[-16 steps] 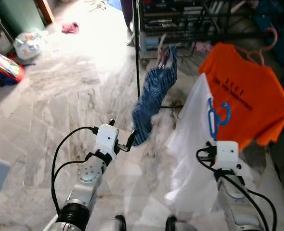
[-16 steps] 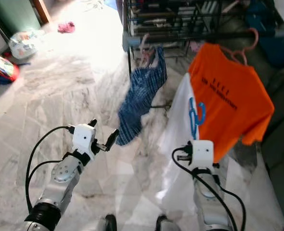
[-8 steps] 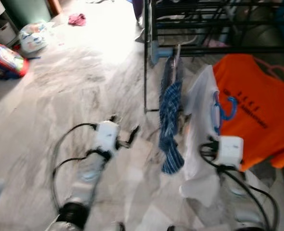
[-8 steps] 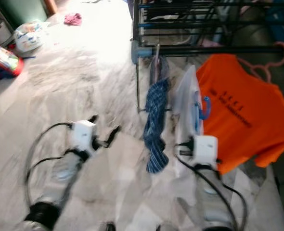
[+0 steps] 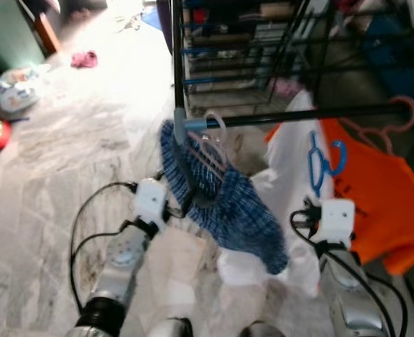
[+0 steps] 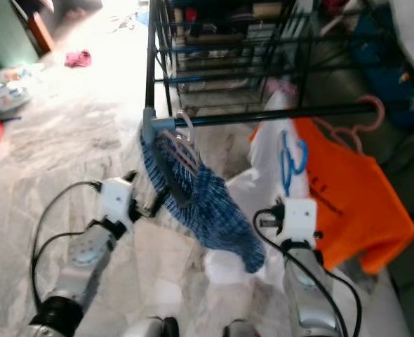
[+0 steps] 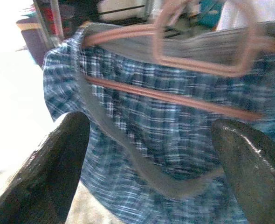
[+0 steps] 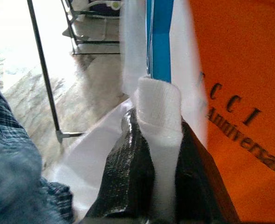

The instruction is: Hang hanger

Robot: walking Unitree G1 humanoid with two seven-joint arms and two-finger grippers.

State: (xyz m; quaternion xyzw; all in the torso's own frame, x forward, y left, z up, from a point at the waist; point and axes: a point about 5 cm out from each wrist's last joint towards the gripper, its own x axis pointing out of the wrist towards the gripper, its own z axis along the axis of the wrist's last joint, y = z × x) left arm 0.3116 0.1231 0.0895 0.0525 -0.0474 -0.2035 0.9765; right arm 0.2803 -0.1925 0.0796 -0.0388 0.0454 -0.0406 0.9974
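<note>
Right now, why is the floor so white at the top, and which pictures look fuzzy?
In both eye views, strong light washes the floor out to white near the rack. In the left wrist view the checked blue shirt and its pink hanger are slightly blurred, and the black fingers are soft. The right wrist view is sharper, with a bright patch on the floor.

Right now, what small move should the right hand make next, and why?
Probably lift the right hand toward the black rail. It is shut on the white shirt, whose blue hanger hook sits just below the rail, between the plaid shirt and the orange shirt.
</note>
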